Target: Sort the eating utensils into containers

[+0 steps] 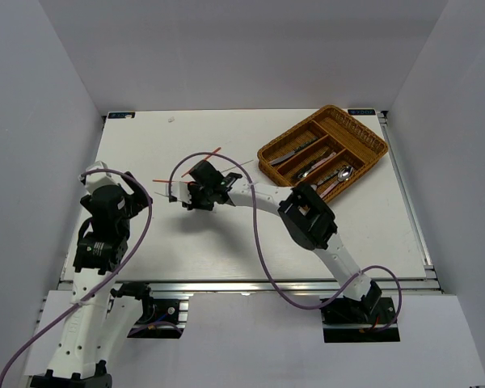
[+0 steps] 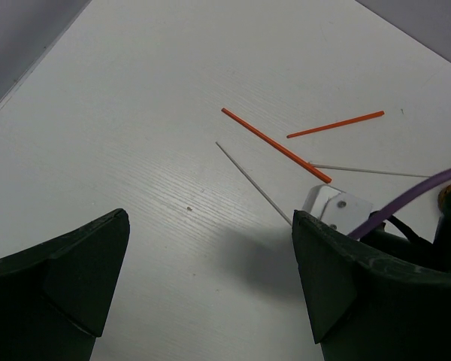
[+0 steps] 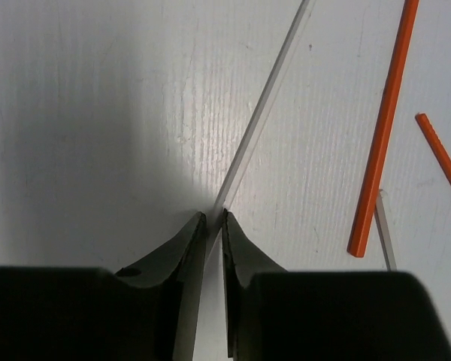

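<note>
Currently, item: pale chopstick (image 3: 263,113), flat on the table (image 1: 226,242), left of centre and well apart from the wicker tray (image 1: 359,127).

Grip: right gripper (image 3: 213,218), fingers drawn almost together on the stick's near end. It looks pinched, but so thin a stick may only be trapped against the table.

Neighbours: two red-orange chopsticks (image 3: 379,143) just beside it, and a second pale chopstick (image 3: 385,233) partly under one of them.

Handling: lift straight up and slowly, so the long free end does not sweep the neighbours. Held by one end, the stick will likely droop or pivot, so keep your wrist level. At the tray, turn the stick to lie along a compartment before lowering it.

Idle: left gripper (image 2: 209,222), fingers wide apart and holding nothing, at the table's left. Keep it clear.
</note>
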